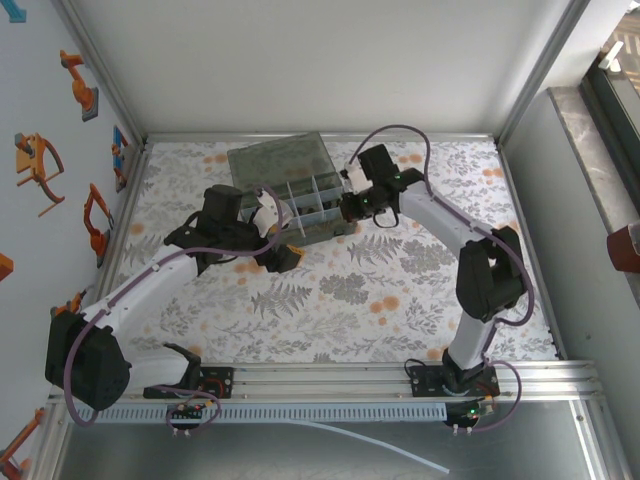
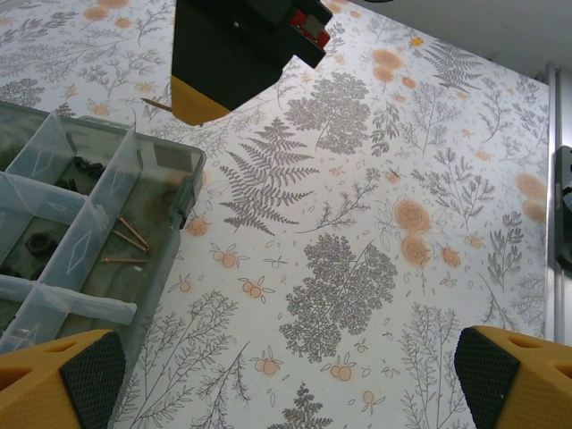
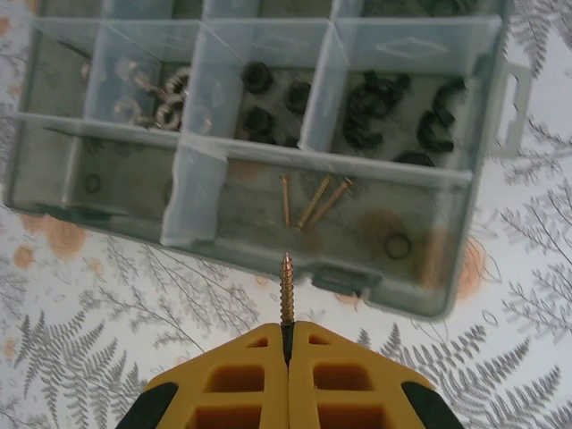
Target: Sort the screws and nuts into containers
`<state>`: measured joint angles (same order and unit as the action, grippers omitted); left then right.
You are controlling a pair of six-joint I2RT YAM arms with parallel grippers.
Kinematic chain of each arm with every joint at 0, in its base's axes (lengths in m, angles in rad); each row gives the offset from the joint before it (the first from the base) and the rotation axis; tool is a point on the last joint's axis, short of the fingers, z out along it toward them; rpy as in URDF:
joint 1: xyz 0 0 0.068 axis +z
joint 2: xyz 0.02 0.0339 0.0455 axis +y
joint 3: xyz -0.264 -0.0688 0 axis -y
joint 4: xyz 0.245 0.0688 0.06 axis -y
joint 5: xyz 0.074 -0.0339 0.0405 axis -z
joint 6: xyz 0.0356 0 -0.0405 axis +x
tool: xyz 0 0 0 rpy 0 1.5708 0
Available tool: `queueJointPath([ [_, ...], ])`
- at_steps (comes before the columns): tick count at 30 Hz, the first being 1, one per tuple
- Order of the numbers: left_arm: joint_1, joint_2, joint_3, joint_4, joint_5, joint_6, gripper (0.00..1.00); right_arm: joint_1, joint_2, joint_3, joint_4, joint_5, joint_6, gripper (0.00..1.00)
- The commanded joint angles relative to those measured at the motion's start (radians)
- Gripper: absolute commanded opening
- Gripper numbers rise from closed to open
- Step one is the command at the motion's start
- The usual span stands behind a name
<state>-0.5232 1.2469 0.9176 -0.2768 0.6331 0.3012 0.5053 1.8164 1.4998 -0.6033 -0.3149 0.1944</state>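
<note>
While the right claw is pinching one brassy screw tight, the screw is pointing to twelve o'clock, straight at the pocket of the box where three like screws are lying. The left claw is hanging spread wide over the surface.

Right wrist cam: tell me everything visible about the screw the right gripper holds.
The held screw is brass-coloured metal, slim, with a coarsely threaded shaft. Its lower end is pinched in the shut right gripper; nothing else appears to touch it. It stands straight out from the yellow fingertips, its free end seen against the near wall of the organiser box, pointing toward three like screws inside.
</note>
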Motion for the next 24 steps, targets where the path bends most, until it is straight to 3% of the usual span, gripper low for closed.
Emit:
queueJointPath([
  [1,0.001,-0.028,-0.006,-0.005,-0.009,0.026,0.97,0.024,0.086,0.054,0.001,-0.047,0.03,0.0],
  [11,0.006,-0.037,-0.011,-0.01,-0.049,0.041,0.97,0.093,0.235,0.199,-0.014,-0.082,0.039,0.0],
  [24,0.012,-0.047,-0.012,0.001,-0.075,0.036,0.97,0.094,0.21,0.202,-0.017,-0.003,0.019,0.23],
])
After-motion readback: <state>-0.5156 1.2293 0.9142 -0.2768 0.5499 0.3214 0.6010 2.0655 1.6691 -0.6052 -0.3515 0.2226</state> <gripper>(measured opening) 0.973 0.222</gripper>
